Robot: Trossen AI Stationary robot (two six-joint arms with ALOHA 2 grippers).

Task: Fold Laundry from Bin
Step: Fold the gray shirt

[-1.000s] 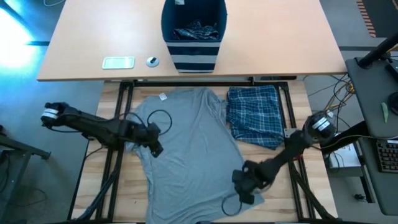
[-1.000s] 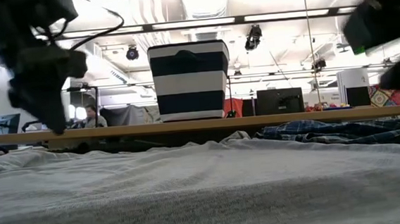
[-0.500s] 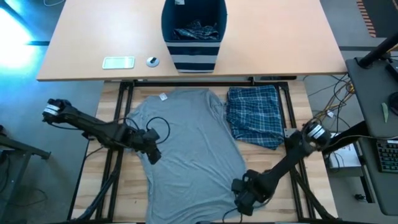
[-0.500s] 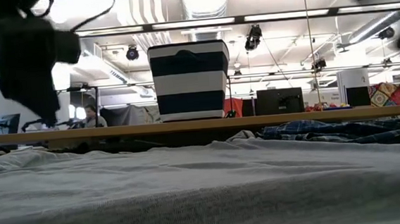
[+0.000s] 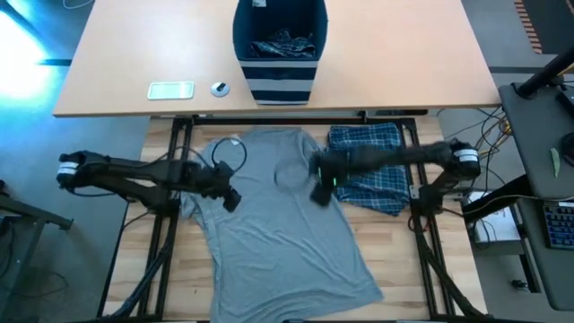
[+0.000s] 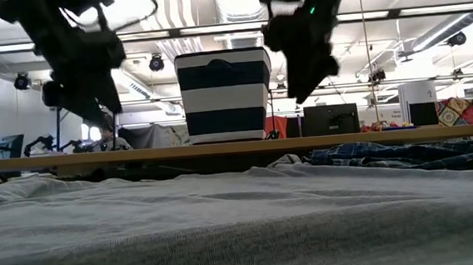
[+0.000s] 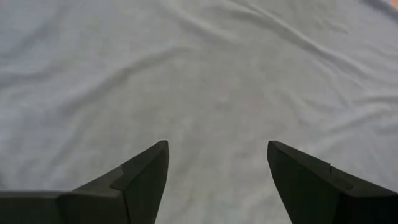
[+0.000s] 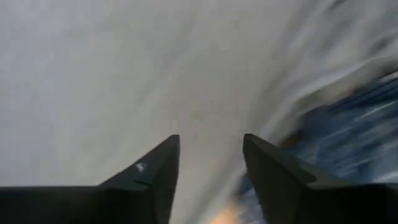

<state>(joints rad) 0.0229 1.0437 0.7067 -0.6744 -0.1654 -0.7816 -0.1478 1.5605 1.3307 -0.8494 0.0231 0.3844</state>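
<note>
A grey T-shirt [image 5: 278, 224] lies spread flat on the wooden table [image 5: 179, 287]. A folded blue plaid garment [image 5: 368, 166] rests beside its far right side. The navy striped bin [image 5: 278, 40] stands on the far desk with dark laundry [image 5: 282, 45] inside. My left gripper [image 5: 231, 199] hangs open above the shirt's left side, with only grey cloth [image 7: 211, 74] below it. My right gripper [image 5: 320, 184], blurred, hangs open above the shirt's right edge, next to the plaid garment [image 8: 354, 118]. In the low view both grippers [image 6: 106, 116] [image 6: 300, 86] hang clear of the cloth.
On the far desk, left of the bin, lie a flat pale device [image 5: 170, 90] and a small round object [image 5: 220, 88]. Bare wood shows at the table's near left and near right corners [image 5: 404, 287].
My right gripper has left the shirt's near right corner. It has swung up and toward the table's far edge, fast, to above the shirt's right edge beside the plaid garment. My left gripper has risen a little and shifted toward the right. The shirt lies flat as before.
</note>
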